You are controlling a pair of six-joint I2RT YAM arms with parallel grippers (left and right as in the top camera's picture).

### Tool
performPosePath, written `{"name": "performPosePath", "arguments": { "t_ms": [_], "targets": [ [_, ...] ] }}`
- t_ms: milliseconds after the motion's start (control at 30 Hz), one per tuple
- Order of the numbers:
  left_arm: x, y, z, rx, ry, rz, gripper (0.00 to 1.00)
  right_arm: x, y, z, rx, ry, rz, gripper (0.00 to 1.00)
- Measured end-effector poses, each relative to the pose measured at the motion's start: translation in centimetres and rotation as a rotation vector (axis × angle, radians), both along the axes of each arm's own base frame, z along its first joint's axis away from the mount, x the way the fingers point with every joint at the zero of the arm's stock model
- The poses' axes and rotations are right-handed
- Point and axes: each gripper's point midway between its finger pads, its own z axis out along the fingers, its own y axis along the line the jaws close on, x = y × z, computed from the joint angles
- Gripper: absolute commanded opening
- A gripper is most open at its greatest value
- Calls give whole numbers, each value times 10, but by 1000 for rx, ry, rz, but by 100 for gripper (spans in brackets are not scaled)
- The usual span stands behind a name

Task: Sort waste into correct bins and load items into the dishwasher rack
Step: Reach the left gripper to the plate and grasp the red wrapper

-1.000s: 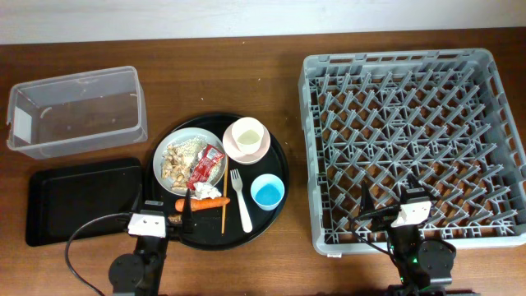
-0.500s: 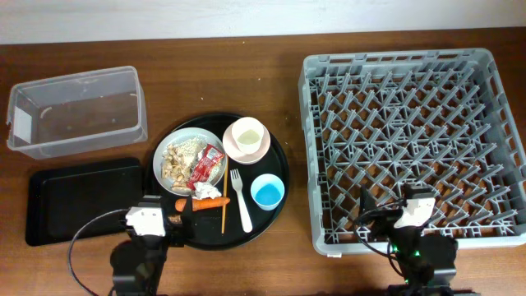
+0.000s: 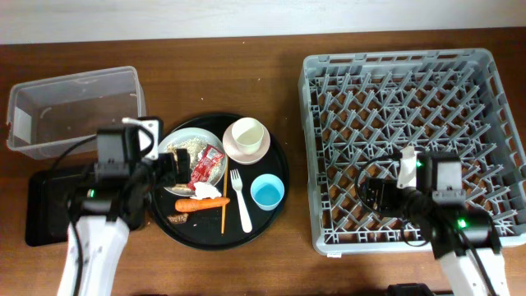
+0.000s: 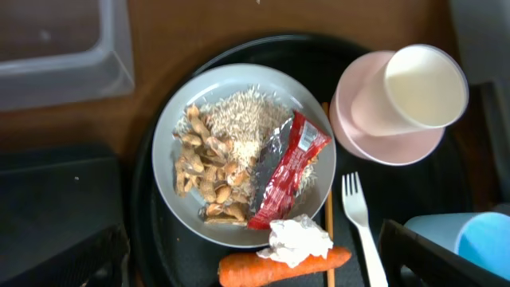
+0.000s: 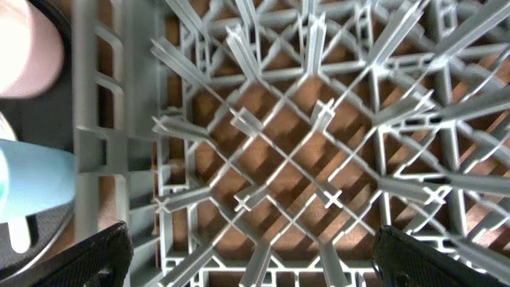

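On the round black tray, the pale grey plate [image 3: 177, 141] holds beige food scraps [image 4: 211, 163] and the red wrapper [image 4: 288, 166]. The white tissue [image 4: 297, 239] lies on the orange carrot [image 4: 279, 269], with a brown bit [image 3: 177, 219] nearby. The cream cup [image 4: 422, 84] sits in the pink bowl [image 4: 382, 135]. Beside them are the fork [image 4: 358, 219], chopsticks [image 3: 224, 205] and blue cup [image 3: 267, 191]. My left gripper [image 4: 255, 243] hovers open above the plate's near edge. My right gripper [image 5: 251, 251] is open and empty above the rack's [image 3: 411, 90] front left part.
The clear tub [image 3: 74, 111] stands at the back left. The shallow black tray [image 3: 49, 205] is in front of it, partly under my left arm. The round black tray [image 3: 271, 222] lies between the bins and the rack. The rack's pegs [image 5: 319, 119] stand under my right gripper.
The left gripper has reached forward, and the right has stayed nearly in place. The left is now over the plate, the right over the rack's front left. No object has moved.
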Motion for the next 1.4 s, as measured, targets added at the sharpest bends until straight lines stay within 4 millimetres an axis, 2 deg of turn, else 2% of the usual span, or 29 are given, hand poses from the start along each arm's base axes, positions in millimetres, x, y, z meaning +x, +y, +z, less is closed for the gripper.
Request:
{"name": "performPosePath", "arguments": {
  "t_ms": [133,200,367,433,467,567,600,800,900,1000,1033,1100,1200,1267,1400],
  "targets": [
    [18,-5,-39,-19,106,-14,99,-1,-4,-10,-16,53,-11,99],
    [27,-11,-54,-48,134,-33,93,0,-8,-10,-22,53,-27,99],
    [27,-25,-117,-113,321,-63,61,0,-10,-10,-27,52,-34,99],
    [22,-36,-133,-127,372,-90,41,0,-10,-10,-27,52,-34,99],
    [20,-41,-138,-127,389,-103,30,0,-10,-10,-27,52,-34,99],
    [18,-50,-141,-120,400,-133,13,0,-10,-10,-27,52,-34,99],
    [18,-50,-141,-120,400,-131,1,0,-10,-10,-26,52,-34,99],
    [30,-46,-136,-94,356,-121,0,0,-10,-10,-27,52,-34,99],
    [53,-45,-109,-80,287,-117,1,0,-10,-10,-27,52,-34,99],
    [73,-40,-60,-68,153,-104,1,0,-10,-10,-27,52,-34,99],
    [75,-37,-45,-64,114,-95,28,0,-10,-10,-27,51,-34,99],
    [75,-33,-35,-61,91,-88,33,0,-10,-10,-27,51,-34,99],
    [75,-33,-40,-62,106,-85,33,0,-10,-10,-27,51,-34,99],
    [75,-37,-57,-82,151,-94,33,1,-10,-10,-26,50,-34,99],
    [71,-46,-107,-119,294,-113,30,1,-10,-10,-27,48,-34,99]
  ]
}}
